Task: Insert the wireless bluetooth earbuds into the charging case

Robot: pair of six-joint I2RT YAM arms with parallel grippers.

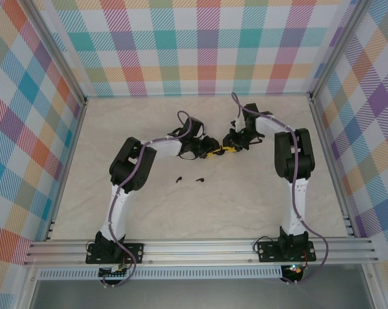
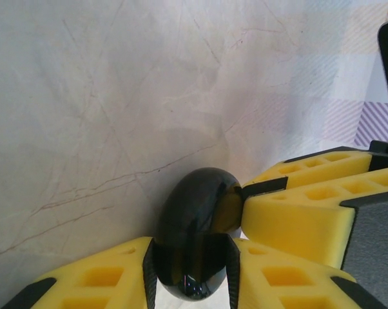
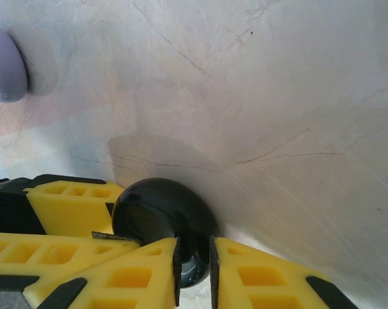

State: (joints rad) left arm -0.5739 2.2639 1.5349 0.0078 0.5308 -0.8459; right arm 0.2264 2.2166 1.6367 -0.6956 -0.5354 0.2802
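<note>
A glossy black round charging case [image 2: 197,206] stands on edge on the marble table, lid closed. My left gripper [image 2: 191,248] is shut on its near rim, a pad pressed to each side. My right gripper [image 3: 193,254] is shut on the same case [image 3: 158,209] from the opposite side, pinching a thin part of its edge. In the top view the two grippers meet at mid-table, left gripper [image 1: 205,153] facing right gripper [image 1: 227,148]. Two black earbuds [image 1: 178,179] [image 1: 199,178] lie loose on the table just in front of them.
A pale lilac rounded object [image 3: 4,64] lies at the upper left of the right wrist view, apart from the black case. Checked walls and an aluminium frame [image 1: 194,248] enclose the marble table [image 1: 258,212].
</note>
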